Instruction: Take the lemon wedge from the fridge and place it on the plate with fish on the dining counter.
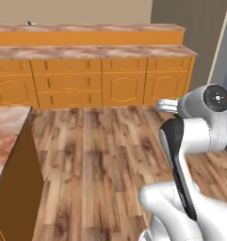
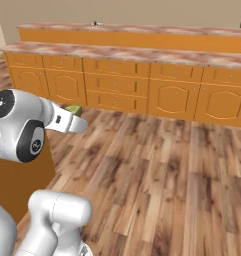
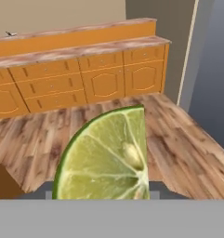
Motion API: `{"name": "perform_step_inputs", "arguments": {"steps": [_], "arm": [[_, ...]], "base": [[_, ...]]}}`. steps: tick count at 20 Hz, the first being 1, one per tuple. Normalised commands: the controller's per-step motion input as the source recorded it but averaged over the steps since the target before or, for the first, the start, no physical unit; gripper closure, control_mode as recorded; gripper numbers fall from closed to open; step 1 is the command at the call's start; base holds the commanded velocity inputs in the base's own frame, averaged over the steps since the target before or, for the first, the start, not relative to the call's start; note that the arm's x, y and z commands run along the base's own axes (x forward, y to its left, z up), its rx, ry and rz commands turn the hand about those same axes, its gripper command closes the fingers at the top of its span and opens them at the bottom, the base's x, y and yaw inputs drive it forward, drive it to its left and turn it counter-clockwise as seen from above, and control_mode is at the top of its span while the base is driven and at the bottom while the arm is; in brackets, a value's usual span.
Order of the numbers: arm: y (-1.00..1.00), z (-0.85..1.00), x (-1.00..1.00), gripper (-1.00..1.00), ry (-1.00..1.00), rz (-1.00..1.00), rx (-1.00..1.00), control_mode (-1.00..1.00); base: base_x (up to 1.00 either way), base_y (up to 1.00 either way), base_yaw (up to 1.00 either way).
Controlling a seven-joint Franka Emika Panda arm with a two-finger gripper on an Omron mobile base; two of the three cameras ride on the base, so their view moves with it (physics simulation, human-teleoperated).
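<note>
At the far left of the left base view we see the near corner of a shorter island with a reddish-brown and cream marbled top (image 1: 4, 136) over a plain brown side. On the far wall, to the left, a small dark item (image 1: 31, 23) sits on the long dining counter with a marbled top and plain orange front (image 1: 86, 36); it is too small for us to tell what it is. Just below that counter runs a row of orange wooden cabinets with drawers and arched doors (image 1: 70, 84), under a second marbled top. A floor of brown wooden planks (image 1: 101, 155) spreads between the island and the cabinets.

Moving right, the white robot arm with dark joints (image 1: 190, 141) rises in the lower right of the left base view. In the hand view, the lemon wedge, a yellow-green slice with a green rind and pale flesh (image 3: 108, 158), sits close before the camera, above the floor, well apart from the dining counter. In the right base view, a bit of its green shows at the gripper (image 2: 74, 117). We judge that the gripper holds the lemon wedge, closed partway around it, though the fingertips themselves are hidden.

At the far right, a tall grey panel (image 1: 190, 28) stands beside the cabinets.
</note>
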Motion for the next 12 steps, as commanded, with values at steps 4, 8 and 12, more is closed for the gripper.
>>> {"name": "perform_step_inputs", "arguments": {"steps": [4, 8, 12], "arm": [[0.0, 0.0, 0.0, 1.0, 0.0, 0.0, 0.0, 1.0], [0.0, 0.0, 0.0, 1.0, 0.0, 0.0, 0.0, 1.0], [0.0, 0.0, 0.0, 1.0, 0.0, 0.0, 0.0, 1.0]], "base": [[1.0, -0.71, 0.0], [1.0, -0.6, 0.0], [1.0, -0.07, 0.33]]}}
